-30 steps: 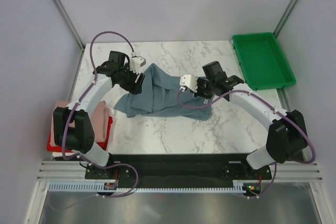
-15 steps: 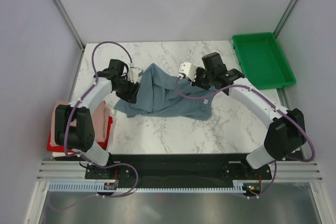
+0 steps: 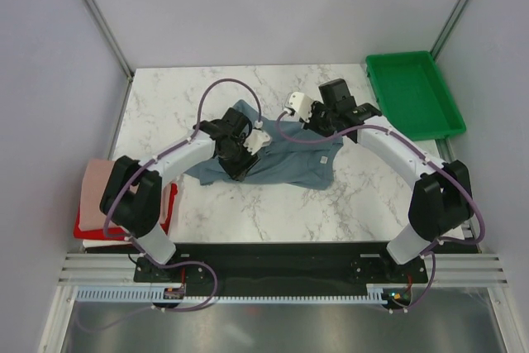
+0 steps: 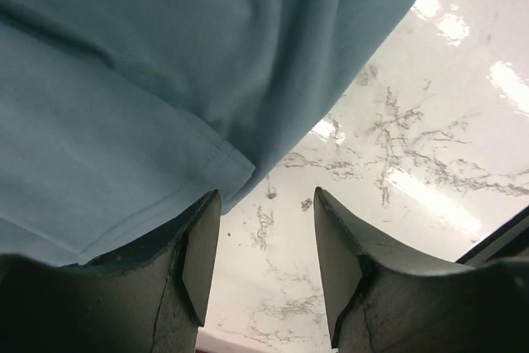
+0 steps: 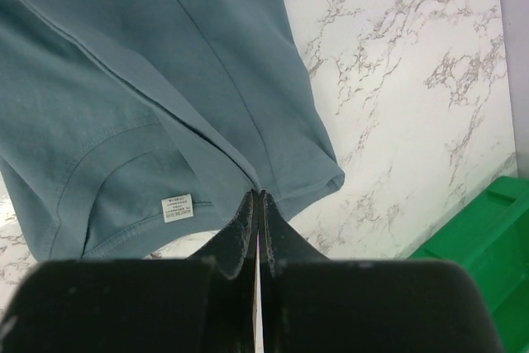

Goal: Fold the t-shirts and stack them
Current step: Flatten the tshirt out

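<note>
A slate blue-grey t-shirt (image 3: 289, 159) lies rumpled on the middle of the marble table, its white neck label (image 5: 176, 208) showing. My right gripper (image 3: 285, 119) is at the shirt's far edge and shut on a pinch of its fabric (image 5: 273, 167). My left gripper (image 3: 240, 164) is open and empty over the shirt's near left edge; in the left wrist view the shirt's hem (image 4: 190, 163) lies just beyond the fingers (image 4: 202, 245), with bare marble between them. Folded pale pink (image 3: 99, 175), red (image 3: 83, 225) and white (image 3: 89, 244) t-shirts are stacked at the left edge.
A green plastic tray (image 3: 413, 97) stands at the back right and shows in the right wrist view (image 5: 488, 237). Grey walls and metal posts close in the table on three sides. The marble table (image 3: 248, 204) shows in front of the shirt.
My left gripper has swung right and nearer, over its front edge. The shirt's right part has been drawn slightly back. My right gripper has shifted slightly back, still pinching.
</note>
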